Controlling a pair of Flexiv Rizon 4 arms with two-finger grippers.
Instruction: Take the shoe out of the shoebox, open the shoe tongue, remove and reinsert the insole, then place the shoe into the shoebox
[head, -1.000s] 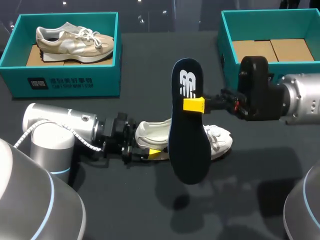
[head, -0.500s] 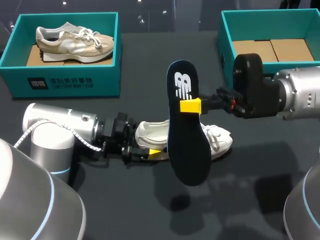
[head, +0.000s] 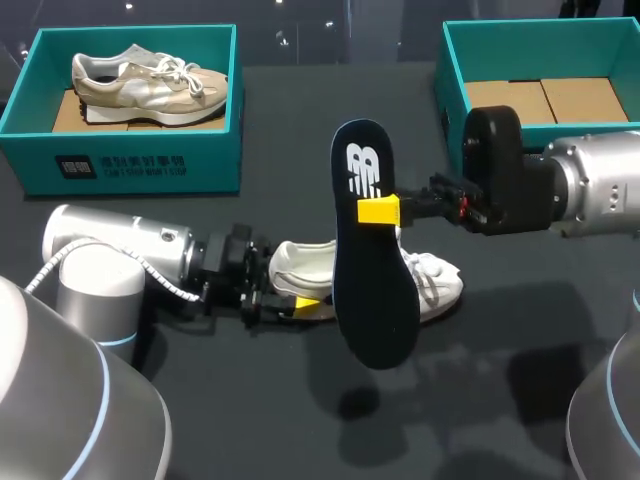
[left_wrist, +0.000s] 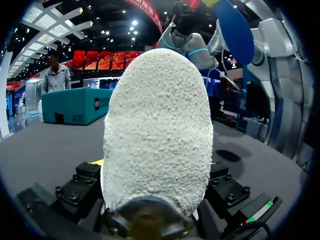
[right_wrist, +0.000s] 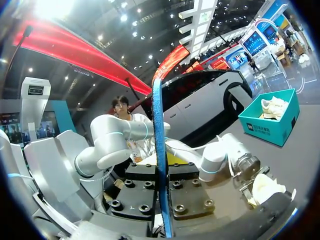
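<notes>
Over dark table (head: 520, 350), insole (head: 372, 290) hangs upright, logo-end up.

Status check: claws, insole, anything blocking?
Left claw shut on heel of white shoe. Right claw shut on insole, held above the shoe. Not yet reinserted. Nothing between them.

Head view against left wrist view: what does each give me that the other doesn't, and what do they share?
Only the head view shows both teal boxes: the left shoebox holds a beige shoe, and the right shoebox has none. It also shows the right gripper shut on the insole, printed face showing. Only the left wrist view shows the white shoe heel-on and close up, clamped between the left gripper fingers. Both show the white shoe on the table and the dark insole held up in the air.
</notes>
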